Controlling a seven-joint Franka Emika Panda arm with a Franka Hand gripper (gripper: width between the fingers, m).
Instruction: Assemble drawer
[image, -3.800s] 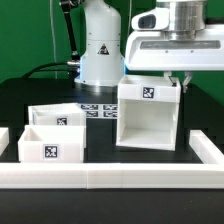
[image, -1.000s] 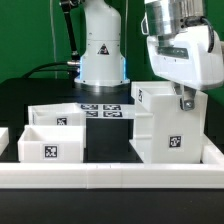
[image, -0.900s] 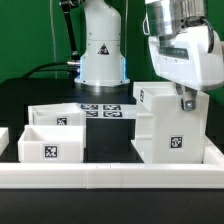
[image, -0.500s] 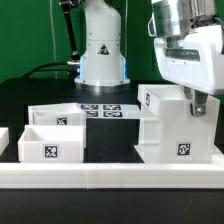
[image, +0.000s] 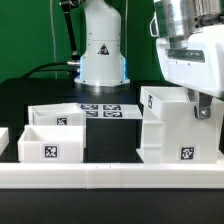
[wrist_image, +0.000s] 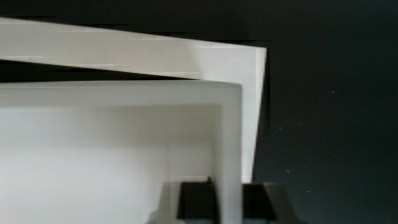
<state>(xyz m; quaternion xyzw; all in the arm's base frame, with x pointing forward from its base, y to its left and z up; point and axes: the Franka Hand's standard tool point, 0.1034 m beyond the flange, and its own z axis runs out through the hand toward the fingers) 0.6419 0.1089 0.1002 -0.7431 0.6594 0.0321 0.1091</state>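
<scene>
The white box housing (image: 178, 125) of the drawer stands on the black table at the exterior view's right, with tags on its front and side. My gripper (image: 199, 106) is shut on the housing's wall at its upper right edge. In the wrist view the thin white wall (wrist_image: 228, 150) runs between my two dark fingers (wrist_image: 192, 198), which clamp it from both sides. Two smaller white trays stand at the exterior view's left: one in front (image: 50, 143) and one behind it (image: 58, 115), each with a tag.
A long low white rail (image: 110, 176) runs along the table's front edge. The marker board (image: 103, 110) lies flat behind the trays, before the robot's white base (image: 100, 50). Black table shows between the trays and the housing.
The gripper has turned and dragged the housing toward the exterior view's right and closer to the front rail. The two trays have not moved.
</scene>
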